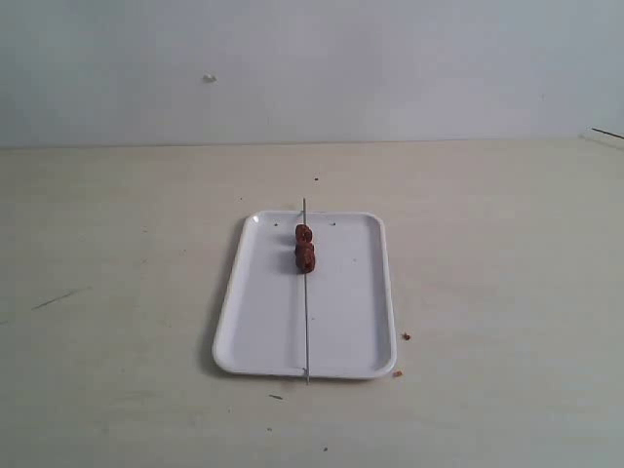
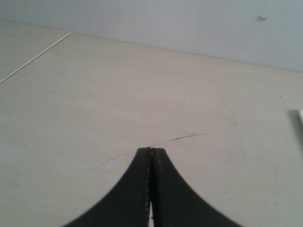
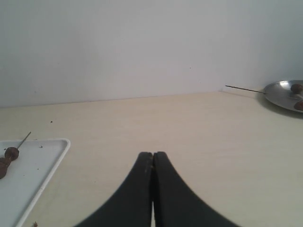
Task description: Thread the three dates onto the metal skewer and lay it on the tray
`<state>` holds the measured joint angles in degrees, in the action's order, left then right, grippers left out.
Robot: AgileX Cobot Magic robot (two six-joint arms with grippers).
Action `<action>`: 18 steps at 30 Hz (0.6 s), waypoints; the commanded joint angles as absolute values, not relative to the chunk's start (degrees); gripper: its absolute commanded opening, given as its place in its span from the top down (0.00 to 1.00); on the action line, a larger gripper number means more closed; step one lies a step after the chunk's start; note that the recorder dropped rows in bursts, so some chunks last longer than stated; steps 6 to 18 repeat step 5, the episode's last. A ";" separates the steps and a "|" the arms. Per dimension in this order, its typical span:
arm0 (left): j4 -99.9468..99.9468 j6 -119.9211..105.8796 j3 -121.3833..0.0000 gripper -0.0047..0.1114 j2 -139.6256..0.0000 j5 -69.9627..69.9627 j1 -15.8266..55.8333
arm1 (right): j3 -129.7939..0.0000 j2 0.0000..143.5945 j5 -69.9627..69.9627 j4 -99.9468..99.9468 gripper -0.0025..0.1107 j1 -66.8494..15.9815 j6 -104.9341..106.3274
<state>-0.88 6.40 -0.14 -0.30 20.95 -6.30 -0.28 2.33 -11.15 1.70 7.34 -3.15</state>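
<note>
Three dates (image 1: 305, 250) sit on the metal skewer (image 1: 306, 322) lying across the tray (image 1: 261, 317)

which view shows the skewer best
The exterior view: the metal skewer lies in full along the tray, the dates threaded on it. The right wrist view shows only one end; the left wrist view shows none of it.

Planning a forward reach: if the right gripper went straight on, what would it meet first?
Likely nothing near: bare table lies ahead of the right gripper, then the wall; the tray sits aside.
</note>
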 commanded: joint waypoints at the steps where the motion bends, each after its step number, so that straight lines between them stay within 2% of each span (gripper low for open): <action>1: -0.65 6.30 0.00 0.96 0.00 19.87 -6.07 | 0.00 1.85 -11.01 1.19 0.98 7.69 -3.06; 18: -0.65 6.30 0.00 0.96 0.00 19.87 -6.07 | 0.00 1.85 -11.01 1.19 0.98 7.69 -3.06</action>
